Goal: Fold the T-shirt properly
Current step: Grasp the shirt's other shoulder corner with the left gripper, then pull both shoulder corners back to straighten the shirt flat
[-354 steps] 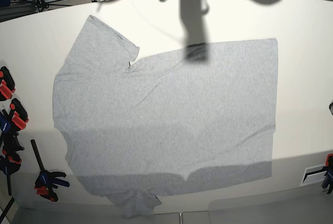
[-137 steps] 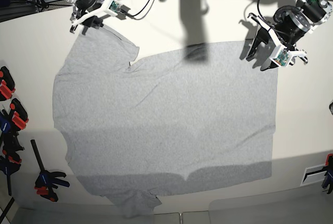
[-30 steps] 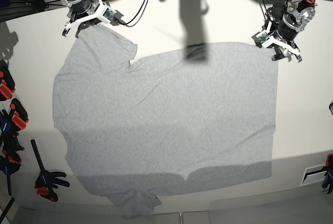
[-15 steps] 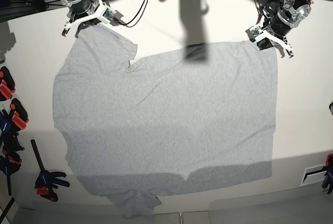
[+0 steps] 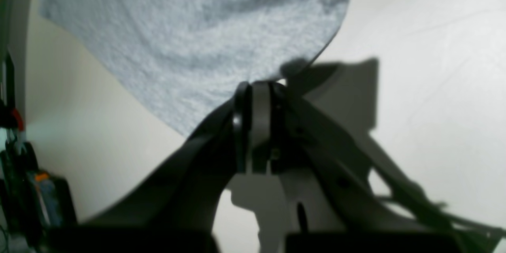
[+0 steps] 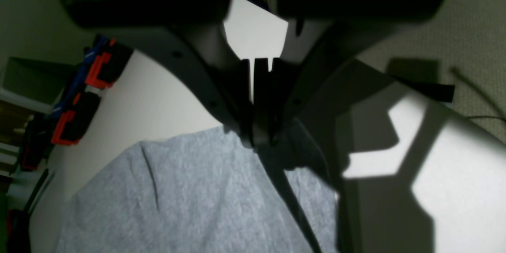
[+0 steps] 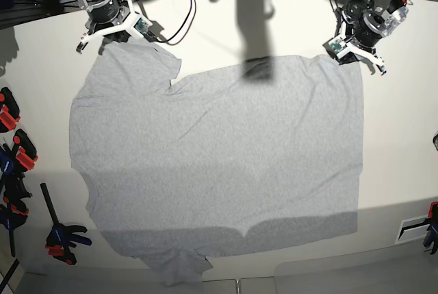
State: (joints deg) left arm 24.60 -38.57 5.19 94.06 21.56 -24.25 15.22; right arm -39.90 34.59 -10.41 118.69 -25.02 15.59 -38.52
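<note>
Starting the first fold, I'd say: T-shirt lies spread on the table, no fold made. Left gripper is clamped on the hem corner, right gripper pinches the sleeve end at the same long side. Left to do: all folds, body and sleeves, then squaring up.
</note>
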